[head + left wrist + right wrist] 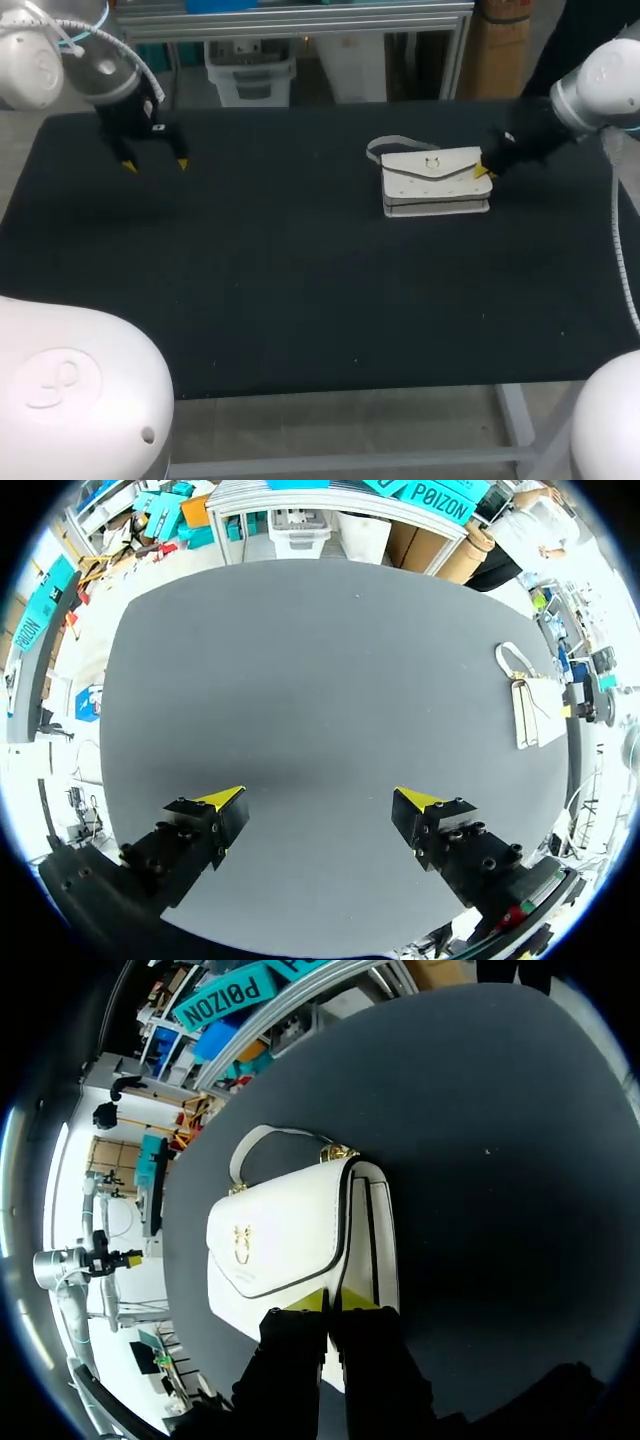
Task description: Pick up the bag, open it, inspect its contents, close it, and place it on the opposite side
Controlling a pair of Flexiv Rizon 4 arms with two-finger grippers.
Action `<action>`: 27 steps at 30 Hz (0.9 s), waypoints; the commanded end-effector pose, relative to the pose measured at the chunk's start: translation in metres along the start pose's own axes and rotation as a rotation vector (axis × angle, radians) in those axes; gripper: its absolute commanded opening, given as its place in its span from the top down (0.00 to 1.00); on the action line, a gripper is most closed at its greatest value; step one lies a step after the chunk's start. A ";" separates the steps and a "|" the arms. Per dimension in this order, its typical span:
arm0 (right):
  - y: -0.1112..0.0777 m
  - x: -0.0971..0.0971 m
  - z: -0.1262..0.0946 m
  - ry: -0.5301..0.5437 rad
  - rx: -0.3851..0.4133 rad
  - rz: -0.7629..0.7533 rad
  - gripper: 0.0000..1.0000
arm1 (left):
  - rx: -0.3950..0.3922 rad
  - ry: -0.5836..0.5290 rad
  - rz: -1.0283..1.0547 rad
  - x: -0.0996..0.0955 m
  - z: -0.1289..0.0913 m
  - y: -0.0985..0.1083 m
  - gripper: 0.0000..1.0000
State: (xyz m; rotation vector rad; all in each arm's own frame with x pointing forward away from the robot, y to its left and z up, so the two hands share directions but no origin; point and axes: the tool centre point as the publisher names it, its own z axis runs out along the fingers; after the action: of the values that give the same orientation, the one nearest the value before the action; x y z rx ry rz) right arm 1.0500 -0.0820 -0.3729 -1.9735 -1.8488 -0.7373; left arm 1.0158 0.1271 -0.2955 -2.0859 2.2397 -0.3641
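— Where was the bag point(435, 180)?
— Flat on the dark, matte bench point(300, 290), on the right arm's side. Its long axis ran across the bench, left to right, with the flap point(280, 1230) facing up and the flap's point aimed at the near edge.
— What did it look like?
— A white, smooth, leather-like oblong. The flap was envelope-shaped with a thin dark trim and a small gold ring clasp point(240, 1243), and a short pale strap point(385, 148) looped out from the bag's far side.
— The right jaws?
— At the bag's right end. Their yellow fingertips point(312, 1300) were drawn together over the flap's edge. I couldn't tell whether they nipped it.
— And the left jaws?
— Well apart from the bag, off to its left, above the bench. The fingertips point(222, 797) were spread wide, holding nothing.
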 end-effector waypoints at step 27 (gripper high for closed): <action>0.050 -0.065 -0.047 0.028 0.017 0.083 1.00 | -0.129 -0.020 -0.080 -0.022 0.000 -0.009 0.00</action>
State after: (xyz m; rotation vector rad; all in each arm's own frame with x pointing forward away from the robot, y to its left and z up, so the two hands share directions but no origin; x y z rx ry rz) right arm 1.0886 -0.1655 -0.3667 -2.0134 -1.7403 -0.7246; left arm 1.0257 0.1490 -0.2958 -2.2358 2.2303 -0.2090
